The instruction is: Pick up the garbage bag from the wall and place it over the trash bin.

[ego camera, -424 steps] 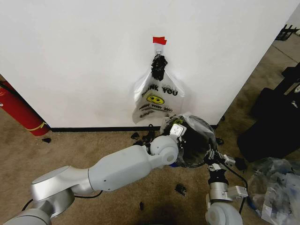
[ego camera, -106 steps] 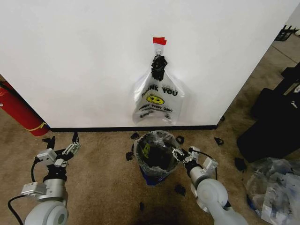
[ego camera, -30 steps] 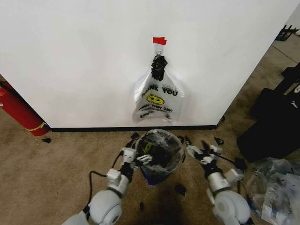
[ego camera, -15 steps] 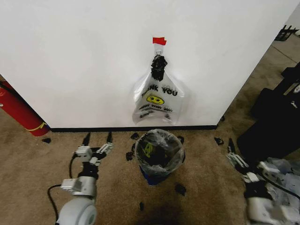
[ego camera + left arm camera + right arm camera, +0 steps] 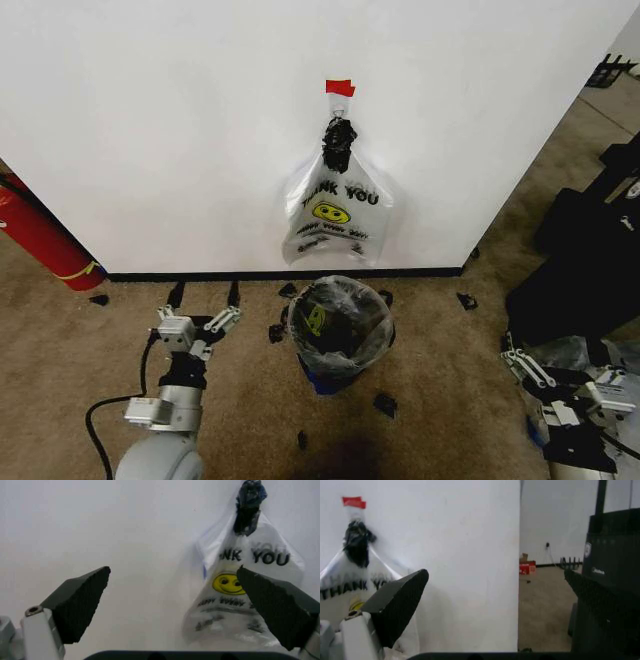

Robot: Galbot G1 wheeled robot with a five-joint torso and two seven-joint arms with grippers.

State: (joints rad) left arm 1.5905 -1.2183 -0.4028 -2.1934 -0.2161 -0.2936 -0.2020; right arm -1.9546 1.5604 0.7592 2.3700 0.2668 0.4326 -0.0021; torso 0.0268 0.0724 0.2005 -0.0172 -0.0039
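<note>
Far left by the wall base: long red fire extinguisher [image 5: 40, 235] leaning on the carpet floor [image 5: 250, 400], well clear of the work. Left gripper [image 5: 205, 296] sits high over the floor w/ its fingers [image 5: 232, 294] spread wide & empty, left of the bin, aimed at the wall. Centre: small round black trash bin w/ blue base [image 5: 340, 330] stands on the floor just below the wall. The thin crinkly see-through garbage bag w/ yellow-and-black print [image 5: 372, 322] lines it, film draped over the rim, so the placing looks done; prob. why both arms sit apart from it. Above, "THANK YOU" smiley bag [image 5: 336, 210] hangs off red tape [image 5: 340, 87] on the wall, black knot up top. Black scraps [image 5: 384, 404] scattered round the bin. Right gripper [image 5: 520, 358] near the right edge, fingers [image 5: 531, 368] open, holding nothing, beside a heap of clear plastic wrap [image 5: 590, 352].
</note>
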